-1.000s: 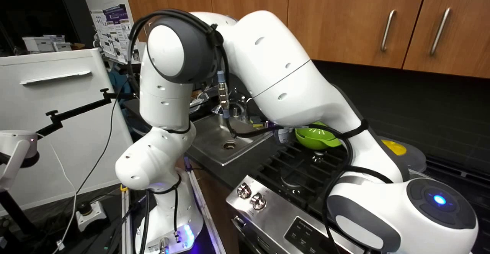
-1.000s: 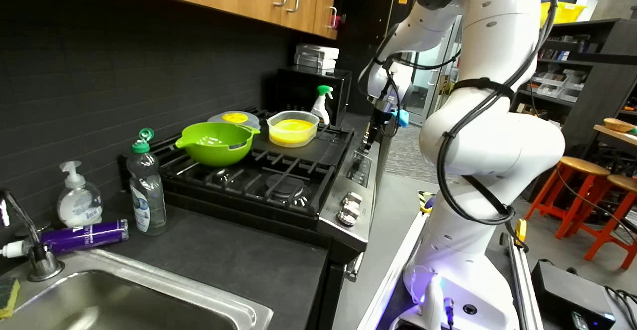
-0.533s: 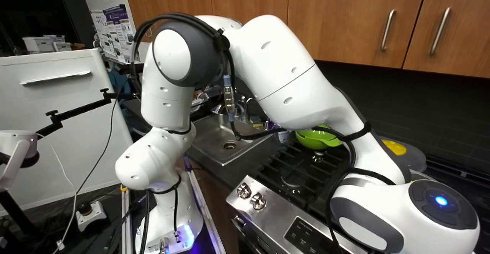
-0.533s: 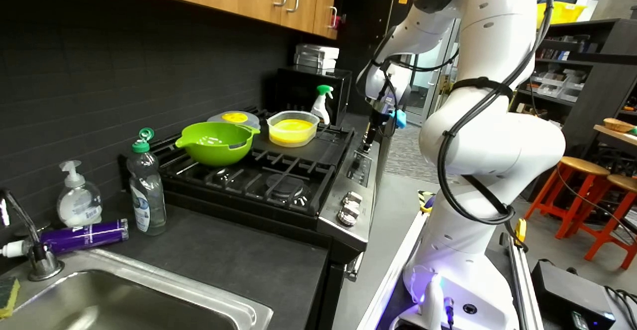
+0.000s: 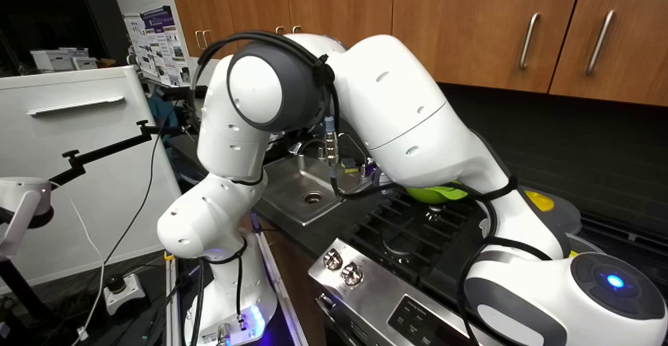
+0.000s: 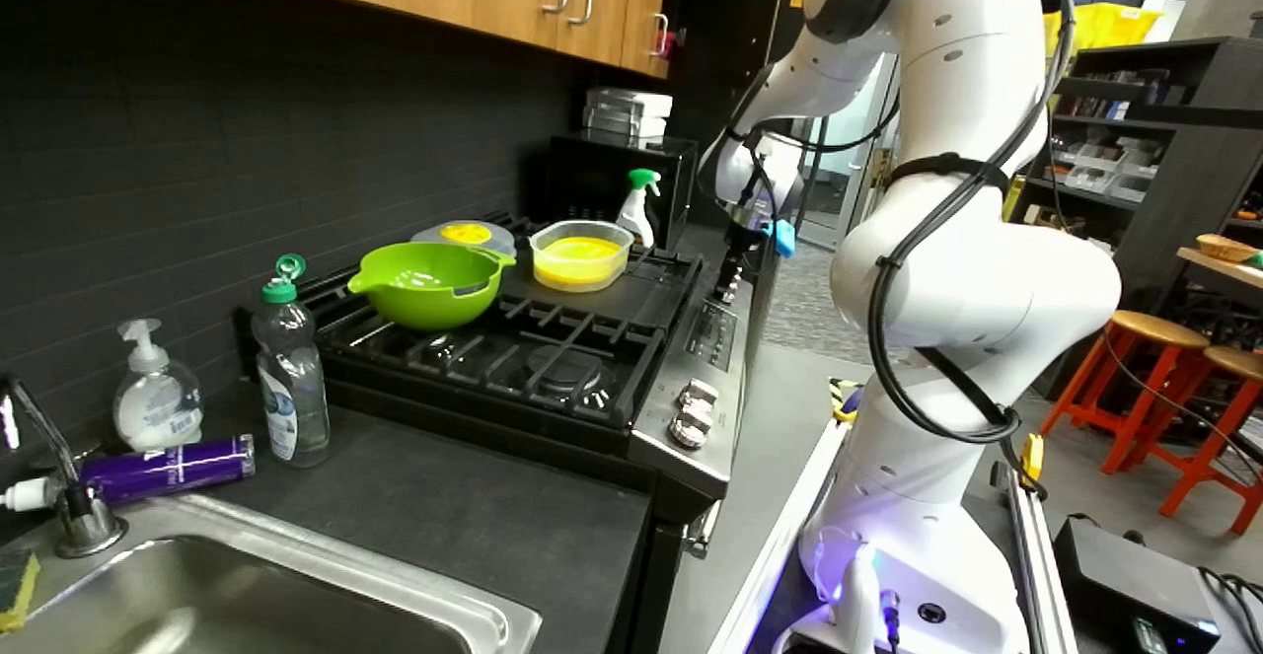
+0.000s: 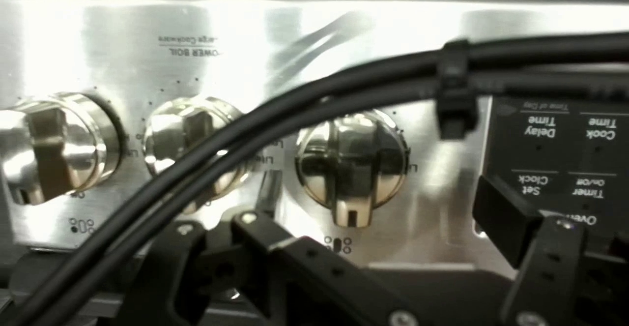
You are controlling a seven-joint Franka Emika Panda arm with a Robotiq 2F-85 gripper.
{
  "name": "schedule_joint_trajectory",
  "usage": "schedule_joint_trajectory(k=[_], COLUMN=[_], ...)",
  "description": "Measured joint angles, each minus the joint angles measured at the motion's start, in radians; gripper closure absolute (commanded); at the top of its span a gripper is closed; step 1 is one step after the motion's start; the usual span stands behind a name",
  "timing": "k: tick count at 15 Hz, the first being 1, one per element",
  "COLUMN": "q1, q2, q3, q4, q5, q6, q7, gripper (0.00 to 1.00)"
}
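My gripper point(image 7: 376, 203) is open, its two black fingers spread low in the wrist view. A shiny metal stove knob point(image 7: 354, 163) stands upright between the fingers; no gap or contact can be judged with certainty. Another knob point(image 7: 189, 129) is partly covered by black cables point(image 7: 314, 104), and a further knob point(image 7: 54, 144) is at the far left. The right finger overlaps the edge of the black touch panel point(image 7: 545, 139). In an exterior view the gripper point(image 6: 732, 264) points down at the far end of the stove's front panel point(image 6: 681, 407). Nothing is held.
A green colander bowl point(image 6: 429, 284), a clear container with yellow inside point(image 6: 580, 257) and a yellow-grey lid point(image 6: 466, 233) sit on the stove. A spray bottle point(image 6: 639, 205) stands behind. A sink point(image 5: 308, 192), dish soap bottle point(image 6: 291, 378) and purple bottle point(image 6: 168, 469) lie beyond the stove.
The arm has lowered and moved right in an exterior view, and shifted left toward the stove in an exterior view. The gripper stays near the front panel. The objects have not moved.
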Motion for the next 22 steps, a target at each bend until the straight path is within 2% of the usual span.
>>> schedule_joint_trajectory(k=[6,7,8,9,10,11,15,19,22], q1=[-0.033,-0.037,-0.043,-0.048,-0.052,-0.056,-0.068,-0.059,-0.025], q2=[0.044,0.043,0.044,0.043,0.043,0.044,0.035,0.042,0.053], q3=[0.019,0.021,0.023,0.026,0.030,0.032,0.040,0.029,-0.001], q4=[0.047,0.049,0.052,0.053,0.053,0.054,0.055,0.079,0.110], q5=[0.000,-0.001,-0.001,-0.001,-0.001,-0.001,-0.001,-0.033,-0.107], q6=[0.001,0.001,0.002,-0.002,-0.002,-0.001,-0.040,-0.083,-0.126], q7=[0.000,0.000,0.000,0.000,0.000,0.000,0.001,0.063,0.175], gripper=[0.41,0.10,0.10,0.40,0.50,0.50,0.69,0.69,0.69])
